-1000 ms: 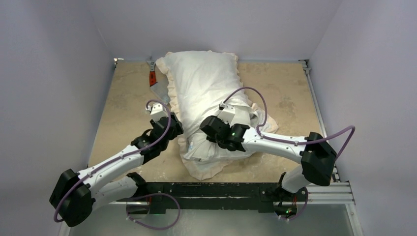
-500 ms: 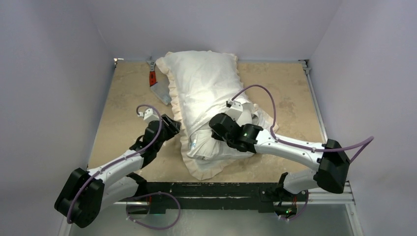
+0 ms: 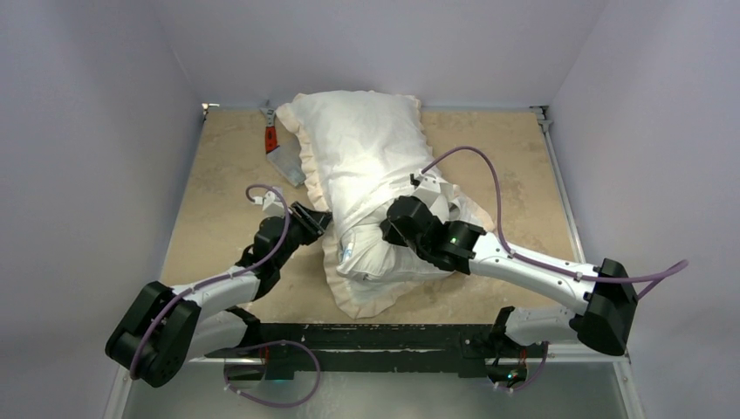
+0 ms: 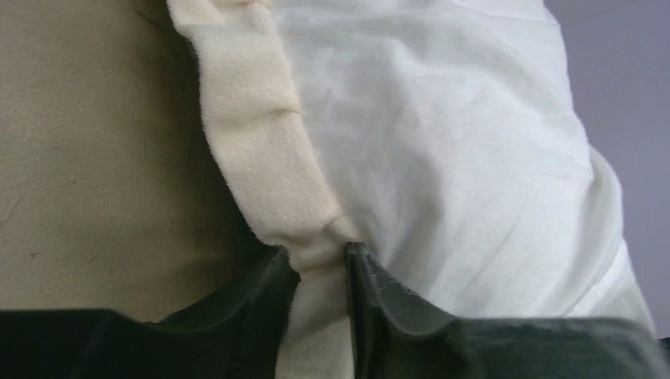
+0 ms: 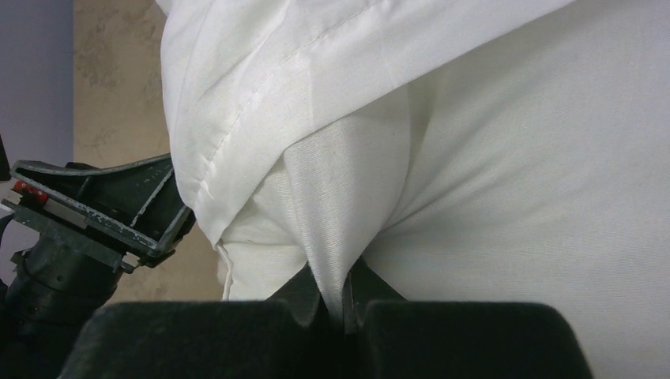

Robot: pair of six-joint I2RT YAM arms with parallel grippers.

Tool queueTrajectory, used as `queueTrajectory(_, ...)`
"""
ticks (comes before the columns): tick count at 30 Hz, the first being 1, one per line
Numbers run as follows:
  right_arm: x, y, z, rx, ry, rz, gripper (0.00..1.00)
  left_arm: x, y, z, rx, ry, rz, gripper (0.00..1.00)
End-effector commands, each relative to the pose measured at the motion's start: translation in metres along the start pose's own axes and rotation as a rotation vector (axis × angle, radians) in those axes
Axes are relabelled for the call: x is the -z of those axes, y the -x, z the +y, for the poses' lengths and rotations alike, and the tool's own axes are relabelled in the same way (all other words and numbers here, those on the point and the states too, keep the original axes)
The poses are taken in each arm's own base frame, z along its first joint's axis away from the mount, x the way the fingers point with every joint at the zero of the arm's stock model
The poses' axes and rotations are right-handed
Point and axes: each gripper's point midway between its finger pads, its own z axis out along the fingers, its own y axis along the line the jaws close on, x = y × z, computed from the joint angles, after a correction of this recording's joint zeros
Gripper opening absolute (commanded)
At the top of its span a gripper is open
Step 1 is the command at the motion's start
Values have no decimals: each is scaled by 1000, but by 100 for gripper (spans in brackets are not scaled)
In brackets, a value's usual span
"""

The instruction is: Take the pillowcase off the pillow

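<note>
Tabletop point(image 3: 209, 201) seen from above bore the pillowcase point(image 3: 362, 148) along its middle, the pillow point(image 3: 375, 262) bulging from the near opening between both arms. At the left wrist, the left gripper point(image 4: 316, 254) was still closing on the pillowcase's cream frill point(image 4: 261, 158). At the right wrist, the right gripper point(image 5: 336, 278) pinched a fold of the pillow's shiny white cloth under the pillowcase hem point(image 5: 261, 71).

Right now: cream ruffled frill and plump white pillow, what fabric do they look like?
Cream ruffled frill: short-pile plush or fleece, matte; fuzzy fibres show along its edge. Plump white pillow: smooth fine woven shell, perhaps polyester; faint satin sheen, soft creases.
</note>
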Motion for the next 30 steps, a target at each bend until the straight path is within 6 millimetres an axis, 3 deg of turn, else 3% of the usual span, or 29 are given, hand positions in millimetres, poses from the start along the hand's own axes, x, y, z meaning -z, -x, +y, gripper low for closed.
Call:
queueTrajectory(1,10,21,22,-53,83,-59,0,0,14,-36,20,-150,-43,13)
queueTrajectory(2,11,23,22,-56,84,-63,0,-1,17,-36,17,-146,-54,3)
queueTrajectory(3,14,26,24,-62,90,-69,0,-3,20,-34,10,-131,-68,0)
queueTrajectory(6,25,37,28,-76,118,-89,0,-9,39,-22,-33,-37,-144,0)
queueTrajectory(13,74,71,45,-102,284,-151,0,-9,114,32,-72,324,-407,0)
queueTrajectory(20,118,94,56,-99,435,-199,0,-12,167,78,-58,565,-515,0)
queueTrajectory(25,145,100,68,-55,570,-216,0,-27,183,110,-51,688,-494,0)
queueTrajectory(28,145,85,80,7,656,-177,0,-49,176,103,-86,646,-397,0)
queueTrajectory(30,133,69,86,48,687,-143,0,-58,168,94,-102,595,-338,0)
